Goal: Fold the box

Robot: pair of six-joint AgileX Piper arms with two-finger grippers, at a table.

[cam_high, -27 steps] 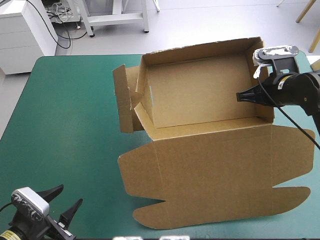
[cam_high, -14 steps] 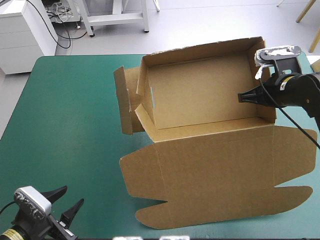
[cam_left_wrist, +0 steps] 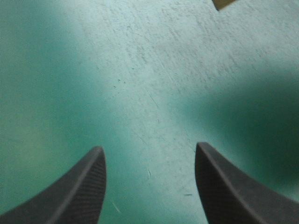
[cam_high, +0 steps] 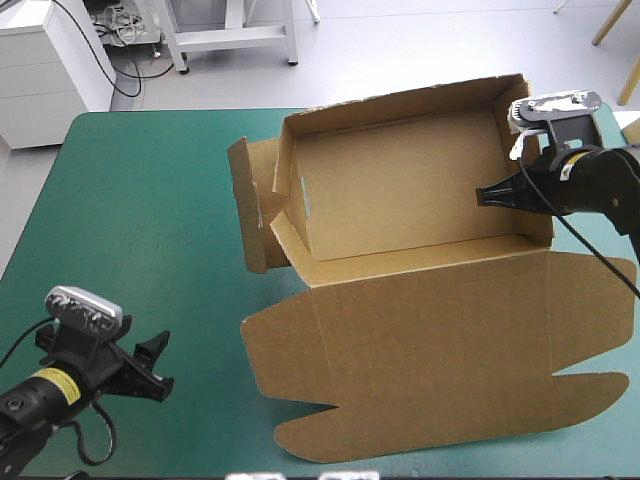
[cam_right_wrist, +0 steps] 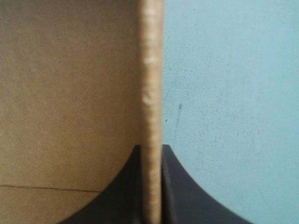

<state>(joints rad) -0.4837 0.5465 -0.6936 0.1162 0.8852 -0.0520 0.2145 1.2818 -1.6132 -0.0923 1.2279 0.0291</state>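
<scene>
Box (cam_high: 400, 200): brown board, set on the right half of the teal-green cover (cam_high: 130, 220), toward 2 o'clock from the cover's middle. It is formed as an open tray with its walls raised and its floor bare. The lid (cam_high: 430, 350) is laid flat on the cover, spread from the tray's near wall toward 6 o'clock, with rounded lobes cut at its near corners. A side flap (cam_high: 248, 215) is seen standing loose at the tray's 9 o'clock end.

The tray's 3 o'clock wall is pinched by the right gripper (cam_high: 487, 196). Its black fingers are all but closed on the board's edge, one set inside the tray and one outside over the cover.

Left gripper (cam_high: 155, 365): noted at 8 o'clock from the box, well apart from the board. Its fingers are held wide over bare cover. Only a small corner of board is seen far ahead of it.
</scene>
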